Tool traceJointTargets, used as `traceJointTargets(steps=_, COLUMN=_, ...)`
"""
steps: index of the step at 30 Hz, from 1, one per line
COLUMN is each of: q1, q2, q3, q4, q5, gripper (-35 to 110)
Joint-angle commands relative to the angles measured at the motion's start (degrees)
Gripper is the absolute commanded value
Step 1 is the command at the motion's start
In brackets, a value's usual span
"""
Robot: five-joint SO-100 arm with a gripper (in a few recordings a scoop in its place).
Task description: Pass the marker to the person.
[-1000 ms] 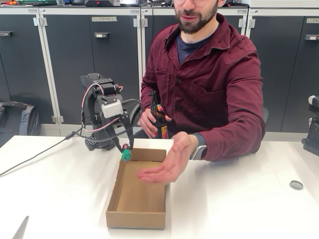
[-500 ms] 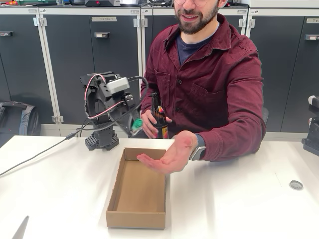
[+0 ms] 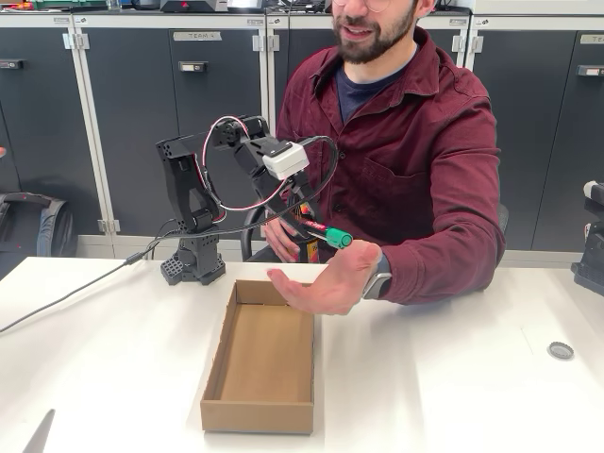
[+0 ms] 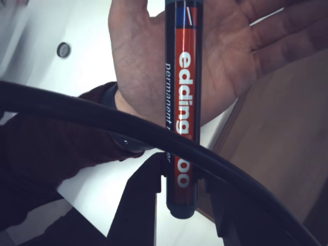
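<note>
Fixed view, left to right: arm base at 11 o'clock of the cardboard box [image 3: 260, 363] on the white bench [image 3: 453, 377]. Arm reaches toward 3 o'clock, gripper [image 3: 307, 226] with jaws clamped on the marker [image 3: 330, 235]. Marker sticks out of the jaws toward 4 o'clock, green cap leading, just above the person's open hand [image 3: 326, 283], palm up, over the box's far end. Contact between cap and palm: cannot tell. Brown bottle [image 3: 300, 222] behind the gripper, in the person's [image 3: 406, 160] other hand.

Wrist view: marker [image 4: 183, 102] runs 6 to 12 o'clock, its lower end pinched between the two dark jaws, red label facing the camera, open palm [image 4: 154, 61] beneath it. Black cable crosses in front.
</note>
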Motion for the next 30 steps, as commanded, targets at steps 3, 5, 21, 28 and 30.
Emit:
traceJointTargets(steps=3, q1=4.48, q2=-2.64, q3=-4.66, q4=-4.31, q5=2.46, gripper=-5)
traceJointTargets(steps=5, q1=5.27, q2=-3.16, q3=-4.31, q4=-4.92, q5=2.55, gripper=-5)
traceJointTargets(steps=21, q1=10.02, q2=-2.37, q3=-1.32, q4=-8.53, q5=5.45, gripper=-5)
traceJointTargets(steps=28, q1=10.28, q2=-2.72, q3=-1.67, q4=-8.17, q5=6.06, gripper=-5)
traceJointTargets(steps=30, q1=10.55, q2=-2.81, q3=-1.32, q4=-8.53, q5=6.06, gripper=-5)
